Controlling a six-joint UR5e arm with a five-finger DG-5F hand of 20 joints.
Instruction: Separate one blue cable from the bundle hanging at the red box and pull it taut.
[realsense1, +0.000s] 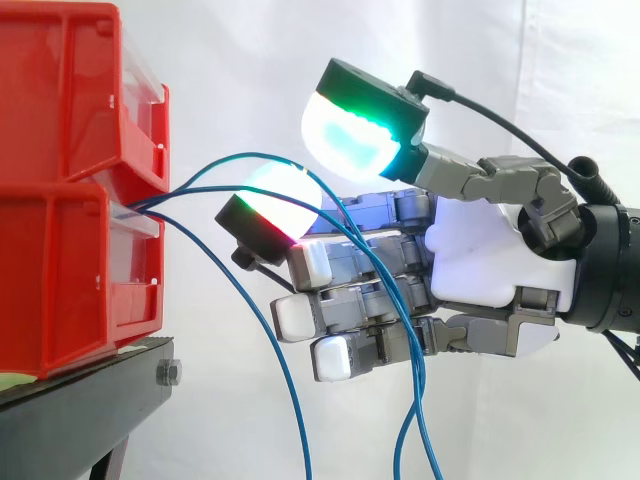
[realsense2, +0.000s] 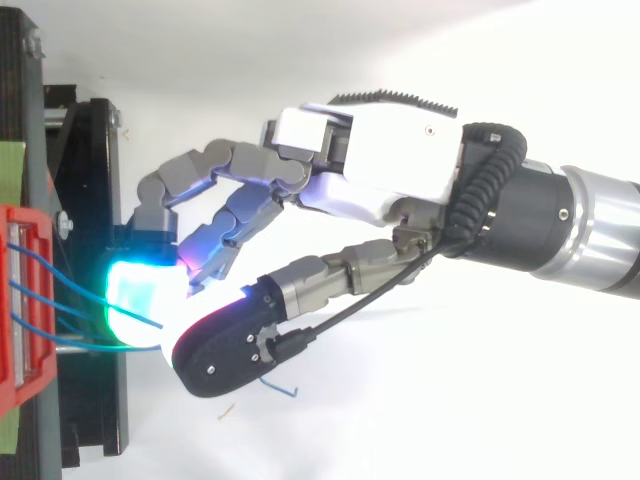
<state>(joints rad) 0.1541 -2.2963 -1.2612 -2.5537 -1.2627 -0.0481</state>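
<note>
Several thin blue cables (realsense1: 268, 335) come out between two stacked red bins (realsense1: 70, 250) at the left and hang down in loose loops. My hand (realsense1: 480, 250) reaches in from the right at the height of the cables. The top blue cable (realsense1: 250, 156) arcs from the bins into the spot where the thumb's green-glowing pad (realsense1: 350, 135) meets a fingertip (realsense1: 280, 200) glowing white and red, then drops across the other, curled fingers. From above, the hand (realsense2: 400, 160) has both pads (realsense2: 140, 300) pressed together right beside the bins (realsense2: 20, 300), and the cables (realsense2: 50, 265) run into them.
The bins rest on a black stand (realsense1: 90, 395), whose frame (realsense2: 90, 200) lies just under the fingertips. A loose blue cable end (realsense2: 280, 386) pokes out under the thumb. A white curtain hangs behind, and a white floor lies below.
</note>
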